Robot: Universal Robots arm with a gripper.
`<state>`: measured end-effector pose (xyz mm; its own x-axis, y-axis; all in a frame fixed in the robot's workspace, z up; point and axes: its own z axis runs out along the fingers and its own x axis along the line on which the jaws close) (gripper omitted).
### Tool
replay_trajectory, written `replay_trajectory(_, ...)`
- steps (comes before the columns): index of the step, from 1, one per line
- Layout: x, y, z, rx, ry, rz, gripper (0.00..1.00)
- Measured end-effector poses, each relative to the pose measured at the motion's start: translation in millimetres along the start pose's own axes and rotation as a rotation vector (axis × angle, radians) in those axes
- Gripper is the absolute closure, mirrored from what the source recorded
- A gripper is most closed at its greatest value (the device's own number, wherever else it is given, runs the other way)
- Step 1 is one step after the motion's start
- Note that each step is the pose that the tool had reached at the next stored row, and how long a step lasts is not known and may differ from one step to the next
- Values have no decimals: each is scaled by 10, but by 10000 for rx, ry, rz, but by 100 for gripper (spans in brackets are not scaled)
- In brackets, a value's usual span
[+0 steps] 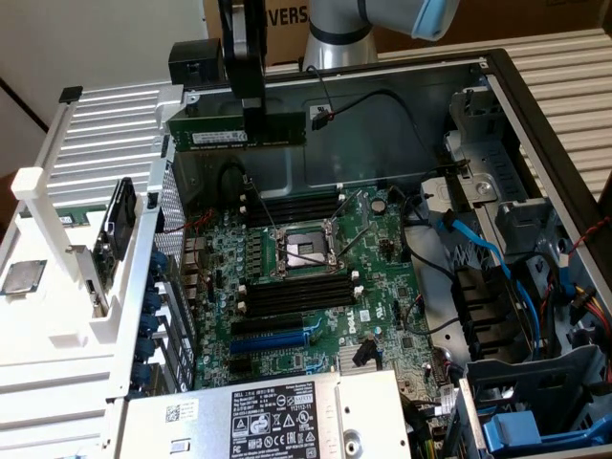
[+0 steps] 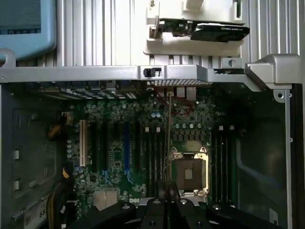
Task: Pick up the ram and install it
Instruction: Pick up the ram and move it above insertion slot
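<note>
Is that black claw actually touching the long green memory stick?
Touching. In the exterior view the black gripper clamps the middle of the long green ram stick, which hangs in the air above the open case.

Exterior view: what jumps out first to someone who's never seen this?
A green ram stick hangs in the air, pinched by the black gripper, over the open computer case. Below lies the green motherboard with its bare metal processor socket in the middle.

exterior oblique above, wrist overhead; both motherboard (image 1: 382, 277)
</note>
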<state>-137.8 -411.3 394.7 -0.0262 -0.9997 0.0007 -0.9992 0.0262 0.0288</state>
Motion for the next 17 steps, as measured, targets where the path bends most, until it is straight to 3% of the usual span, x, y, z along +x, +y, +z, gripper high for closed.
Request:
replay_trajectory(3,-2,-81,6,-8,6,-171,87)
replay_trajectory(12,-15,-229,162,-5,122,-624,87)
replay_trajectory(17,-17,-268,185,-26,130,-681,87)
